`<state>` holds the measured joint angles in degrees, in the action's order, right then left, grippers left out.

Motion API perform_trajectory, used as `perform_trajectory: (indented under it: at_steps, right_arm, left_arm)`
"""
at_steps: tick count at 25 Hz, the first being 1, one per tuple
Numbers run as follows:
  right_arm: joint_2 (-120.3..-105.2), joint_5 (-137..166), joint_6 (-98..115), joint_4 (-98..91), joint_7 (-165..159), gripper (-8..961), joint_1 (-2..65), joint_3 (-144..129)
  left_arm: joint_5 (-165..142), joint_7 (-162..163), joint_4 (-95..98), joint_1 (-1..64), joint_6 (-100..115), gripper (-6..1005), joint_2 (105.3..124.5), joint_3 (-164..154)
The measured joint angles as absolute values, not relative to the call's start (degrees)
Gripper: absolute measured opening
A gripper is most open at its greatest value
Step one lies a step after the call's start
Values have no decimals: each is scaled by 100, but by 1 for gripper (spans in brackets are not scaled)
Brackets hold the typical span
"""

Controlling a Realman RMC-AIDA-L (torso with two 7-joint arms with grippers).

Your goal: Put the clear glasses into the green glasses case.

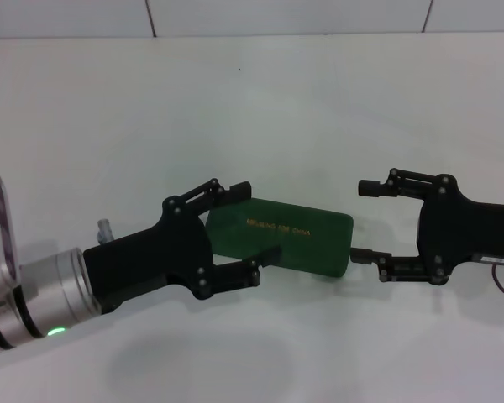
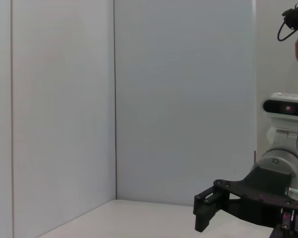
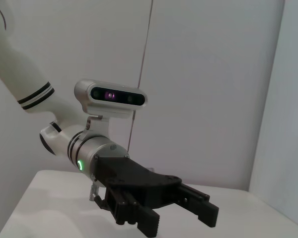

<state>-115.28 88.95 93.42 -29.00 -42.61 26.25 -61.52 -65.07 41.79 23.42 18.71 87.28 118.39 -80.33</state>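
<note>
Green glasses case (image 1: 290,237) lies closed between the left gripper (image 1: 256,225) and right gripper (image 1: 364,221), both spread apart; opening it seems next.

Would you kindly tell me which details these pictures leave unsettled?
- clear glasses: visible in no view; whether they lie inside the shut green glasses case is hidden by its lid.
- Gold lettering on the lid, head view: only partly readable, ending "FOR CHINA".
- Case's near-left corner, head view: covered by the open left pincer.
- Case, both wrist views: absent; they show only the opposite arm. The right pincer is open too.
</note>
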Motion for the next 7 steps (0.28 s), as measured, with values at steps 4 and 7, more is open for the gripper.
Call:
perform_trajectory:
  at_steps: [4,7]
  right_arm:
    - [-11537,8878,9349,-2900,-4259,783,2631,-6152]
    - [-11538,8857,9354,-2901,-4258,783,2656,-6152]
  left_arm:
    - [-6504,4171,2336,1805,8728,853,11869,-8051]
    - [-6504,4137,2355,1725,8733,853,11882,-8059]
